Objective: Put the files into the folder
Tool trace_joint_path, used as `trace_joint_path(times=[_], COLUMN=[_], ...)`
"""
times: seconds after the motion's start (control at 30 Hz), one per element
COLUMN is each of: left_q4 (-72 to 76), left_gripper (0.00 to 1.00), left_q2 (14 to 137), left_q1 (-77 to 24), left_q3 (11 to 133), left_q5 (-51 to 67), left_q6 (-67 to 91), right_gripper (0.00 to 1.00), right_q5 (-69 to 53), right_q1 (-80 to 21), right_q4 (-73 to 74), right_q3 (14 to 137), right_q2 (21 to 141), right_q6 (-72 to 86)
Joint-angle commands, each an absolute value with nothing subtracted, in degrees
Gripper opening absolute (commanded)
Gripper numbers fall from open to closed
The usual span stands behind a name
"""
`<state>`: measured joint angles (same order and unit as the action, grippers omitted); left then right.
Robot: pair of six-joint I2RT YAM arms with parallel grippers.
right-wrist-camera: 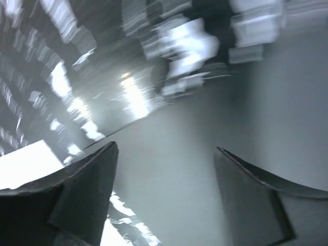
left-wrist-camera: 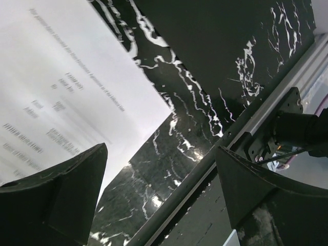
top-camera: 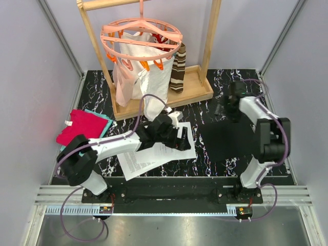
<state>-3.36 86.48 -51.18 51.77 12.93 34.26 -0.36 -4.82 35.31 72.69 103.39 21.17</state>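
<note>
The files [top-camera: 154, 154] are found flat on the worktop [top-camera: 205, 110], left of centre, with the long axis running from 8 o'clock to 2 o'clock in the top view. The folder [top-camera: 225, 141] lies flat at 3 o'clock from them, parted by a narrow strip of worktop. The left end effector [top-camera: 180, 137] is held over the files' 3 o'clock edge, jaws apart and nothing gripped. The right end effector [top-camera: 225, 108] hangs by the folder's 12 o'clock edge, jaws wide and empty. The left arm is judged nearer the files. A transfer toward 3 o'clock is called for.
</note>
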Motion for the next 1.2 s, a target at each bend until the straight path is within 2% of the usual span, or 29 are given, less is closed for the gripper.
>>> trace_joint_path(times=[0.0,0.03,0.2,0.33,0.63,0.87,0.97,1.17], left_q4=[-1.1,-1.1,-1.1,-2.1,-8.3,-9.0,-10.4,-10.2], left_gripper=[0.89,0.88,0.86,0.86,0.88,0.89,0.85,0.68], left_q2=[91.0,92.9,97.6,96.5,93.4,100.4,106.2,114.0], left_q1=[-54.5,-55.0,-58.3,-59.9,-59.9,-58.2,-57.1,-54.5], left_q3=[59.1,59.9,64.1,62.5,61.4,69.2,75.0,79.0], left_q5=[16.9,17.0,20.7,20.5,14.1,12.5,11.2,7.8], left_q6=[32.7,32.7,34.7,34.6,31.2,34.6,34.7,35.7], right_gripper=[0.88,0.89,1.00,1.00,1.00,0.90,0.85,0.84], right_q5=[6.9,6.2,14.2,7.7,0.7,-4.0,-4.3,-2.9], right_q1=[8.5,13.2,20.1,22.5,23.7,23.7,23.7,23.7], right_q4=[35.6,35.4,33.9,28.8,29.5,31.7,31.8,32.4], right_q3=[69.3,69.0,70.8,70.2,71.2,68.6,65.8,63.0], right_q2=[95.3,95.0,97.3,101.3,107.8,107.2,104.9,102.1], right_q6=[19.1,18.6,14.1,12.9,11.2,18.4,20.5,22.0])
